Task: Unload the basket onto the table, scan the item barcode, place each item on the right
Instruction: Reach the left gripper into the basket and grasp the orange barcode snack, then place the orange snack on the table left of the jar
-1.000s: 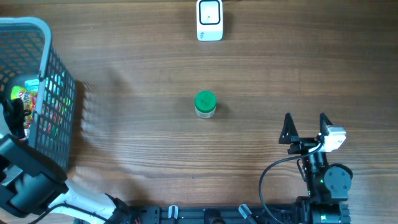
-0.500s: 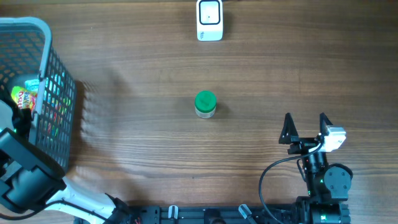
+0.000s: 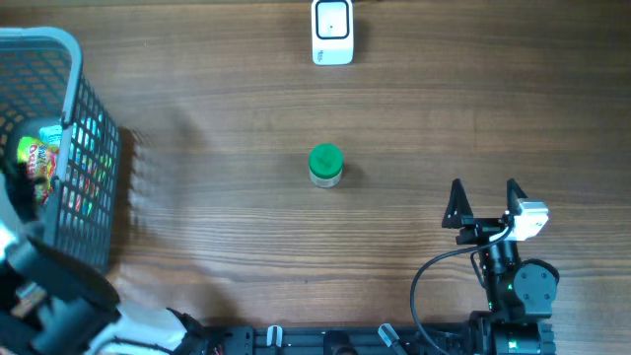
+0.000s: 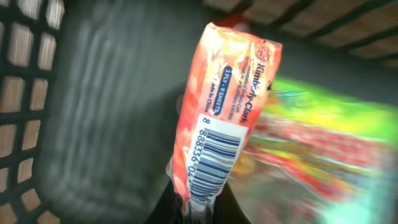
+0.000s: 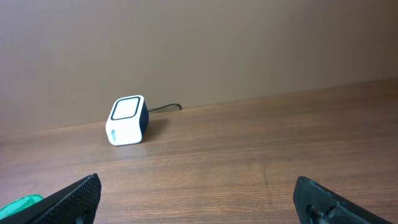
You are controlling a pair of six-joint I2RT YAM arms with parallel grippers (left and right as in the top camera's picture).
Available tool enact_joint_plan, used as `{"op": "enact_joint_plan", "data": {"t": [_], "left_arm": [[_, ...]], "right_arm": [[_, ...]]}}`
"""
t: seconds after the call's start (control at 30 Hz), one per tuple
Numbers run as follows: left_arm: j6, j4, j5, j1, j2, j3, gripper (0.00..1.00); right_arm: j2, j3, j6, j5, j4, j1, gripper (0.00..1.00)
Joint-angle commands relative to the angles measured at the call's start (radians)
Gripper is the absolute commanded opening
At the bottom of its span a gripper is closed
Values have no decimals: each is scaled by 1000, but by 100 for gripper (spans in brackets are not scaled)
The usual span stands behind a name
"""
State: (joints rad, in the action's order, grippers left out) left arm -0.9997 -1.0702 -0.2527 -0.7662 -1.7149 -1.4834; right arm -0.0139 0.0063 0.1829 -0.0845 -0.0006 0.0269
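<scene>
left claw [image 4: 198, 208] pinching orange barcoded plastic packet [image 4: 224, 118] inside grey mesh basket [image 3: 94, 128], right claw [image 3: 484, 194] hovering spread wide over brown wooden desk [image 3: 217, 227]

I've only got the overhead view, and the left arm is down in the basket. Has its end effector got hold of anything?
Observer: Yes. The left wrist view shows the left end effector shut on the bottom end of an orange packet.
Operator: Does its barcode show?
Observer: Yes, the barcode faces that camera, low on the packet, just above the grip.
Operator: How does the scanner's window sit?
Observer: In the right wrist view the scanner has its window sloping up, facing that camera.
</scene>
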Motion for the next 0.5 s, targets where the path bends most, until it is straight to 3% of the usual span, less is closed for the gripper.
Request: {"op": "enact_joint_plan", "data": {"t": [0.0,0.1,0.2,0.37,0.47], "left_arm": [[2,-26,109,-3,185,-77,4],[2,-11,232,31,349,-77,4],[3,43,256,174,528,-77,4],[82,116,237,560,647,-76,4],[106,20,126,874,588,-74,4]], "right_arm": [[3,-1,10,11,3,-8,100],[3,-1,10,11,3,-8,100],[3,-1,10,11,3,-8,100],[3,-1,10,11,3,-8,100],[3,-1,10,11,3,-8,100]]}}
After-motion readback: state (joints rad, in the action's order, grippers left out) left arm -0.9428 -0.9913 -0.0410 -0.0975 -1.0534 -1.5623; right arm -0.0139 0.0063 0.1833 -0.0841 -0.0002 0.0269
